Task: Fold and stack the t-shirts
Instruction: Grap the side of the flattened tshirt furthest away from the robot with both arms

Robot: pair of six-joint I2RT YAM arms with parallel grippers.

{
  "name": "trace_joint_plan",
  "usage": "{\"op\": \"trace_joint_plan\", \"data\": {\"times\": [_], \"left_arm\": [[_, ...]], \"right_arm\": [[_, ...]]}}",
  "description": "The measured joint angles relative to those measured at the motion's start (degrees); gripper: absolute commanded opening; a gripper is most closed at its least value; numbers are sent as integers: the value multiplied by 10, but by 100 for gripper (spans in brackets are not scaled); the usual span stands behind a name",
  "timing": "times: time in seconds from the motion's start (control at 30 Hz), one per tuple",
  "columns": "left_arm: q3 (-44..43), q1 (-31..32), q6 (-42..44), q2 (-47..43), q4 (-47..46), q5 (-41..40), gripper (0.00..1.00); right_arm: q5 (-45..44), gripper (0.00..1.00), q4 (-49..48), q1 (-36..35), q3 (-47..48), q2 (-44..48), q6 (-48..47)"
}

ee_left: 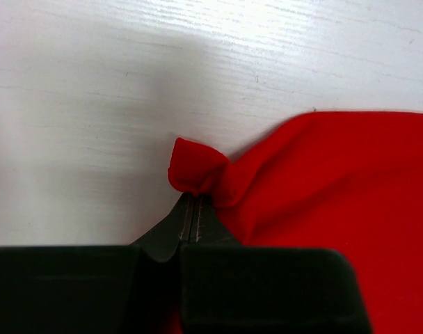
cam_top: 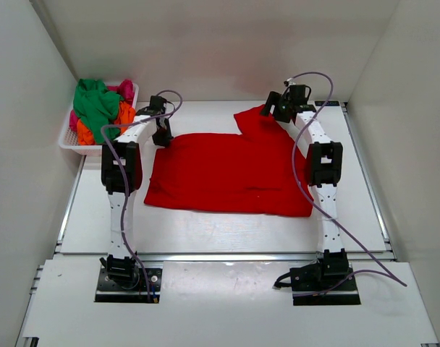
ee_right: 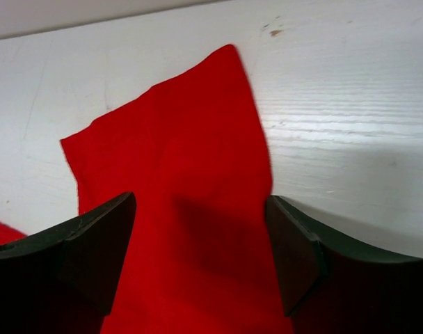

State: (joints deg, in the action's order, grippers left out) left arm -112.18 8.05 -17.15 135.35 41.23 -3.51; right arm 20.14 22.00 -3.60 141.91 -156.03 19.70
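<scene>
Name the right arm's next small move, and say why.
Probably lower and close the right pincer on the sleeve: its jaws stand open astride it, while the left pincer pinches a corner of the red t-shirt.

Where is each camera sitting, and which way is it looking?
Top camera: high behind the arms, looking down at the table, red t-shirt and basket; both arms show.
Left wrist camera: on the left arm, looking past its shut left hand, which pinches a shirt corner.
Right wrist camera: on the right arm, looking between the fingers of its open right hand at a sleeve.
All three share the red t-shirt.
</scene>
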Motion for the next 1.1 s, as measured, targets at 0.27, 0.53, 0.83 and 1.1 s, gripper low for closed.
{"op": "trace_joint_plan", "data": {"times": [0.27,0.53,0.83,1.1], "left_arm": [[23,0,-5,-14,-9,3,0],[23,-1,-5,-14,-9,4,0],[47,-5,-5,-30,-8,10,0],[93,-19,-2,-73,-11,31,0]], "right_arm": [[36,34,26,0,0,0,13],[68,0,23,10,0,-3,26],[87,0,-2,27,-1,-3,-16],[93,0,16,30,-96,74,-106]]}}
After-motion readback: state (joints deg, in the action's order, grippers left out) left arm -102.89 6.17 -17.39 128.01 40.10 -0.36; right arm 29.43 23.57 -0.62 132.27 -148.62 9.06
